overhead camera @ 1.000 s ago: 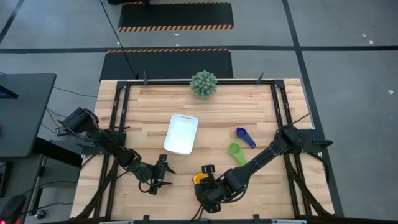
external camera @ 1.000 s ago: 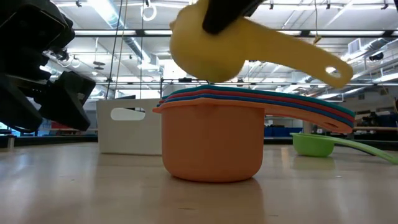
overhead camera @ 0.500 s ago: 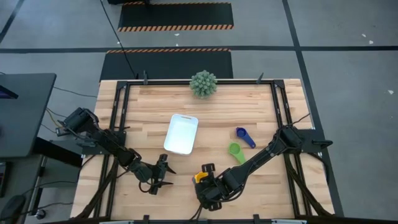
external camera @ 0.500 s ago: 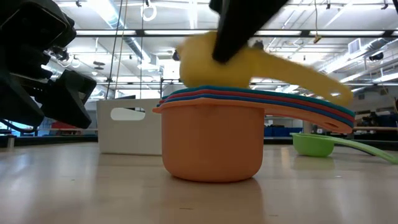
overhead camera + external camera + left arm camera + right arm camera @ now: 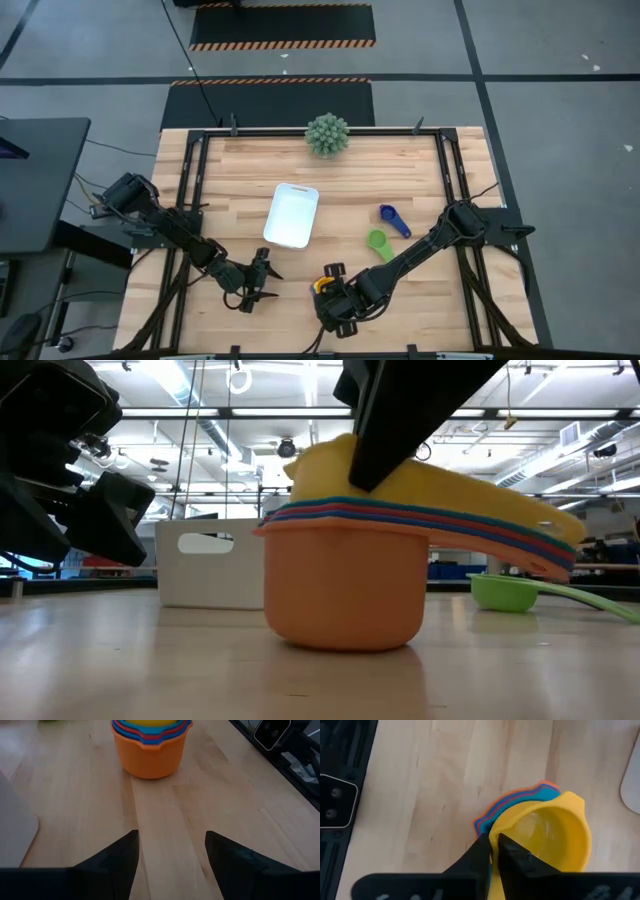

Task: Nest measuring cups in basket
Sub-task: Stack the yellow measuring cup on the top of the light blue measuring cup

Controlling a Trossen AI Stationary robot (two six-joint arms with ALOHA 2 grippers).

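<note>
The wooden table [image 5: 230, 180] carries the white basket [image 5: 291, 215] near its middle, empty as far as the high view shows, with the spiky green ball plant [image 5: 327, 135] at the far edge. The right arm reaches to the near edge, where the right gripper [image 5: 495, 851] has its fingers pinched on the rim of the yellow measuring cup [image 5: 545, 835], at the handle side. That cup sits in the top of the stack of measuring cups [image 5: 345, 575], whose orange cup [image 5: 147, 757] is outermost, with blue and red rims showing inside it. The stack stands on the table, near and right of the basket, not in it. The left gripper [image 5: 170, 852] waits near and left of the stack, its fingers spread and holding nothing.

The green measuring cup [image 5: 378, 243] and the dark blue measuring cup [image 5: 392, 219] lie loose, right of the basket.

The step in hand looks like seating the yellow cup; next the right fingers should let go and fetch the green cup, and the stack must yet go into the basket.

No brand, label or writing can be read
</note>
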